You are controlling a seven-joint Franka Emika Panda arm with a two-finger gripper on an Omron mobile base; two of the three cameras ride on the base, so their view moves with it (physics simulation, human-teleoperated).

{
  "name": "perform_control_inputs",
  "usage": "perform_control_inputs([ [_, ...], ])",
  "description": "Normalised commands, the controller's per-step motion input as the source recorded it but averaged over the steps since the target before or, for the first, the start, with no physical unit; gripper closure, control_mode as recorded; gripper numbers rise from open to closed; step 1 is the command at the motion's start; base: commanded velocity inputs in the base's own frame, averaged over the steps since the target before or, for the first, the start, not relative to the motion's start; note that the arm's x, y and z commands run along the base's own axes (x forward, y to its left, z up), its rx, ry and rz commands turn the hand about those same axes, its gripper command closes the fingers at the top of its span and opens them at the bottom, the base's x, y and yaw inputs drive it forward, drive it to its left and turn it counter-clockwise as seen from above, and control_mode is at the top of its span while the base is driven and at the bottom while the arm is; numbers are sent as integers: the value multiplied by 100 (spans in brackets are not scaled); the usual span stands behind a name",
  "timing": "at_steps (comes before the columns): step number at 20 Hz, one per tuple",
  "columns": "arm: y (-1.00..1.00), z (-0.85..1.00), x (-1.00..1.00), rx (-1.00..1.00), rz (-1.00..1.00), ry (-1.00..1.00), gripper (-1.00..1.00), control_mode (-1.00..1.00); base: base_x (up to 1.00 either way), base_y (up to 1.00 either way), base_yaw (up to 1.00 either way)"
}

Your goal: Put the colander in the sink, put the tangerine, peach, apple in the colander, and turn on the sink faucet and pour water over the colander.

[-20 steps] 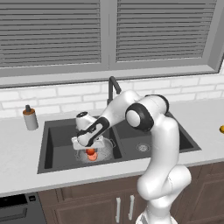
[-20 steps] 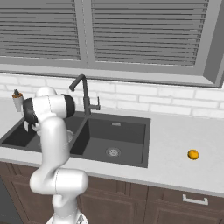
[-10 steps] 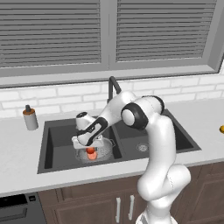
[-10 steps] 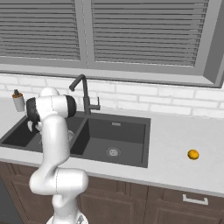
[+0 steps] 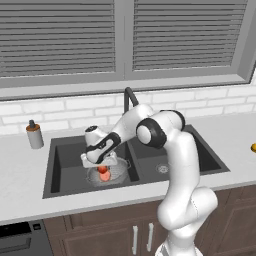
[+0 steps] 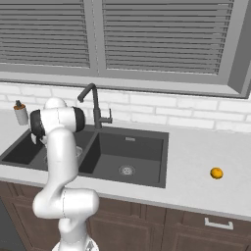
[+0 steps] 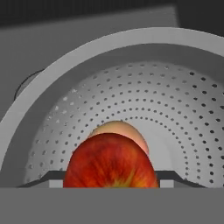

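The silvery perforated colander (image 5: 118, 173) stands in the left basin of the dark sink (image 5: 62, 165). My gripper (image 5: 102, 165) hangs low over it, shut on the deep red apple (image 7: 109, 164), which sits at the colander's (image 7: 144, 48) mouth. Below the apple, the pale peach (image 7: 131, 131) lies on the colander's floor. The small yellow-orange tangerine (image 6: 216, 172) rests on the counter far to the right of the sink (image 6: 147, 142), and it also peeks in at the right edge (image 5: 253, 147). The black faucet (image 5: 128, 97) rises behind the basins.
A grey soap dispenser (image 5: 34, 134) stands on the counter left of the sink. In the right basin a round steel drain (image 6: 127, 170) shows. A brick backsplash and a window with blinds close off the back. Dark cabinets run below the counter.
The arm and hand have barely moved. The apple stays low between the fingers over the colander.
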Motion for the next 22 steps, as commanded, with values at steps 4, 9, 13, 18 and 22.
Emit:
perform_control_inputs([
  [4, 0, 0, 0, 0, 0, 0, -100, -100, 0, 0, 0],
  [9, -1, 1, 0, 0, 0, 0, -100, -100, 0, 0, 0],
  [13, -12, 23, -12, 0, 0, 0, -100, -100, 0, 0, 0],
  [18, -14, 34, -36, 0, 0, -4, -100, -100, 0, 0, 0],
  [22, -23, 39, -47, 0, 0, -2, -100, -100, 0, 0, 0],
])
